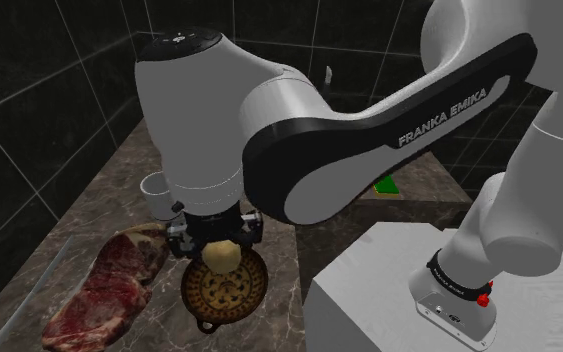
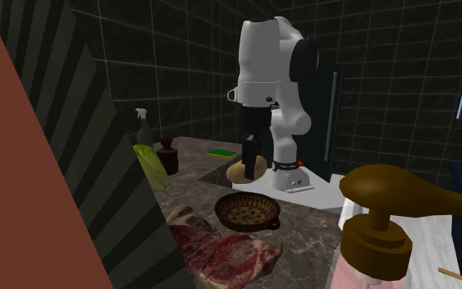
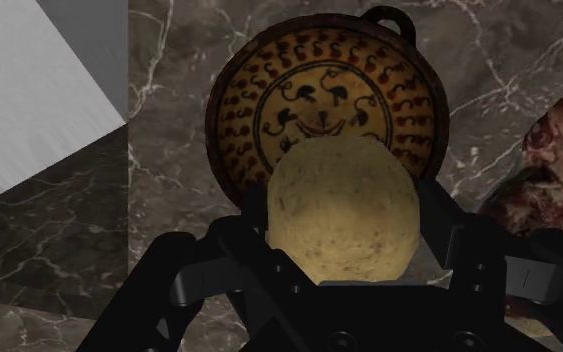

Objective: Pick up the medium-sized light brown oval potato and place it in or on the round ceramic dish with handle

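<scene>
In the wrist view the potato (image 3: 341, 210) covers the part of the patterned dish (image 3: 231, 75) behind it. From the shoulder view, the arm (image 1: 299, 110) blocks most of a small green thing (image 1: 387, 185), can't tell what it is. The raw steak (image 1: 99, 290) runs off the bottom edge.

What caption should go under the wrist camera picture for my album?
The gripper, jaws shut on a tan potato, hovers above the patterned handled dish.
</scene>
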Motion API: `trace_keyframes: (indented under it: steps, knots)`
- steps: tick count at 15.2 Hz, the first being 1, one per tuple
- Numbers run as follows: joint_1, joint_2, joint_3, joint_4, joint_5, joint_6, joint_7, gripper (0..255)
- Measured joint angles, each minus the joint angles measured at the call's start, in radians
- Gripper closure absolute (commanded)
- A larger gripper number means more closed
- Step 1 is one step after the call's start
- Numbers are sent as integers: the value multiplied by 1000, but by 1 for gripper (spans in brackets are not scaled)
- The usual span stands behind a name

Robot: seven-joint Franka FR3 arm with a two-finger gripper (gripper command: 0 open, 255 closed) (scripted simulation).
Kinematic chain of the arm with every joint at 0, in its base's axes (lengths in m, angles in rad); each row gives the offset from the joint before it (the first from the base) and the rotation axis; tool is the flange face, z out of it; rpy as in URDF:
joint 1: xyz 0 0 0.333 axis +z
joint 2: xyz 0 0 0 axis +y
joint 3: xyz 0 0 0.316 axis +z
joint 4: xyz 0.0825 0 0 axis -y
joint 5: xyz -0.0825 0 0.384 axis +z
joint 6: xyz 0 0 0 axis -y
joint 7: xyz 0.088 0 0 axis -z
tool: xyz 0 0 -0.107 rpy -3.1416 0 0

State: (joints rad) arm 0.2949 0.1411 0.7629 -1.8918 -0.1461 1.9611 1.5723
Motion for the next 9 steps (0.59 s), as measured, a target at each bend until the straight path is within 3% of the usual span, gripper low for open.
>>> trace_keyframes:
  steps: [9]
  knots:
    - [20, 49, -4, -75, -44, 106, 50, 255]
